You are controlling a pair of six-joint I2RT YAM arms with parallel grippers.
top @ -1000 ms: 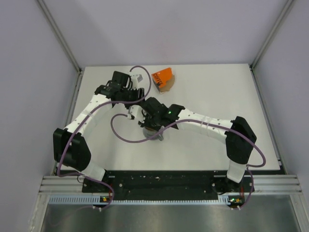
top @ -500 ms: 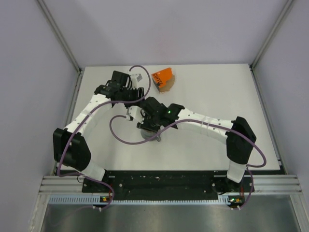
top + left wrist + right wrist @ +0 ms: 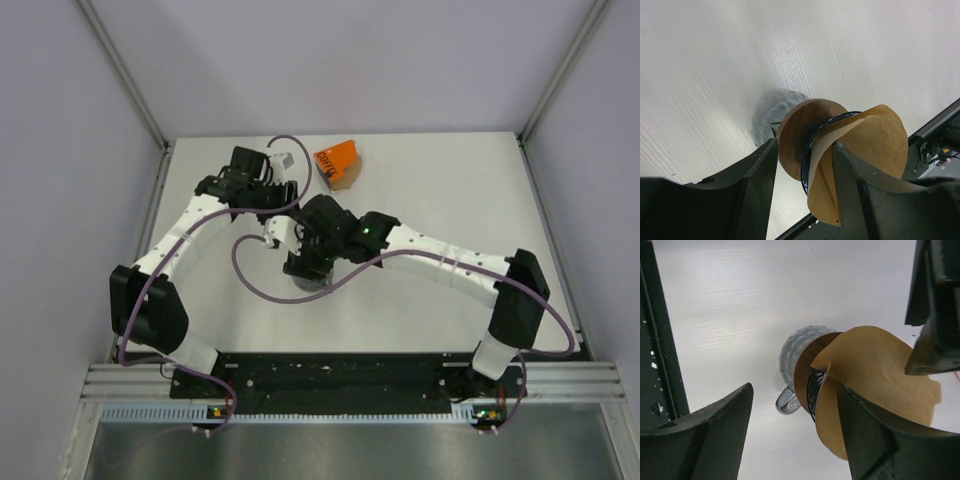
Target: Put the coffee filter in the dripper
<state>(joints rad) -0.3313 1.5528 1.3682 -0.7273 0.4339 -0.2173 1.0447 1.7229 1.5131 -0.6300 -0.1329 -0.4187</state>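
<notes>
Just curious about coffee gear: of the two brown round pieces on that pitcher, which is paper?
The lighter tan, creased coffee filter at the rim of the blue dripper; the darker brown ring lies flat beneath.

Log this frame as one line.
stage: filter placement | coffee filter: tucked into dripper, sticking out past rim | left gripper: open, empty | right gripper: open, empty, above dripper

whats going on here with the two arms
Both arms meet over a stack: a small blue ribbed plastic dripper on a dark brown flat ring atop a clear grey pitcher. The tan paper coffee filter stands tilted in the dripper, much of it sticking out, not yet seated. The left gripper and right gripper both hover open by the stack, neither visibly pinching the filter.
</notes>
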